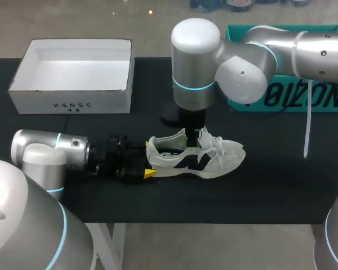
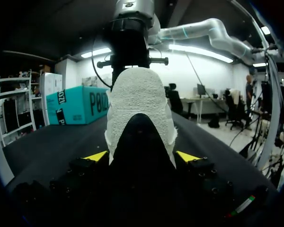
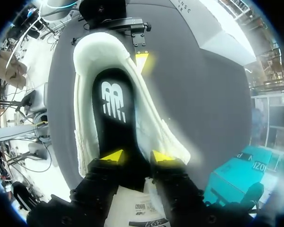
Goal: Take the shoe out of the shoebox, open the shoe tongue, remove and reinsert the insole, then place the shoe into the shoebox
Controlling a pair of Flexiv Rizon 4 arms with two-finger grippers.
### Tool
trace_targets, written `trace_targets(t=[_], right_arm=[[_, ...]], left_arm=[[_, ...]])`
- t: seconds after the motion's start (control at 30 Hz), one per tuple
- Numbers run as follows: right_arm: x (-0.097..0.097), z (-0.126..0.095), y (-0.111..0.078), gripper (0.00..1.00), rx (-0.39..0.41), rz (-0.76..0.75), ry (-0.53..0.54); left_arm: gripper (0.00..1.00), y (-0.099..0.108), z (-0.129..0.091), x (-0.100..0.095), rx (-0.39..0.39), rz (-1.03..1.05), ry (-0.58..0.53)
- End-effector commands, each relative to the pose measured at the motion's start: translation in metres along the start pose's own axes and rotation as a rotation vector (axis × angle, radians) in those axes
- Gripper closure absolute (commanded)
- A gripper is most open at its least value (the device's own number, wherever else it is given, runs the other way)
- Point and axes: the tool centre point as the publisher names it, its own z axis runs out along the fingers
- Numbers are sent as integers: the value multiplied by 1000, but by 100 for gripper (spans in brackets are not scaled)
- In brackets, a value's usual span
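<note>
A white and black shoe [image 1: 198, 158] stands on its sole on the black table, toe to the right. My left gripper [image 1: 148, 164] is shut on the shoe's heel; in the left wrist view the heel [image 2: 138, 94] sits between the two yellow tips of that gripper [image 2: 141, 157], which touch it from both sides. My right gripper [image 1: 195, 136] comes down into the shoe's mouth. In the right wrist view the fingers of that gripper [image 3: 138, 156] stand apart, open, over the black insole [image 3: 114, 109] lying inside the shoe [image 3: 154, 130]. The tongue [image 3: 141, 208] is folded back under the fingers.
The open white shoebox [image 1: 73, 104] stands at the back left. A teal box [image 1: 287, 97] lies at the back right behind my right arm. The table's front strip before the shoe is bare.
</note>
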Motion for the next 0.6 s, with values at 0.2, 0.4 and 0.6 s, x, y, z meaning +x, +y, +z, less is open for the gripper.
trace_targets(t=[0.2,0.4,0.6], right_arm=[[1,11,3,65,9,2,11],[10,26,10,66,18,-10,36],[21,48,16,68,41,-28,73]], left_arm=[[100,1,1,0,0,0,1],[100,1,1,0,0,0,1],[100,1,1,0,0,0,1]])
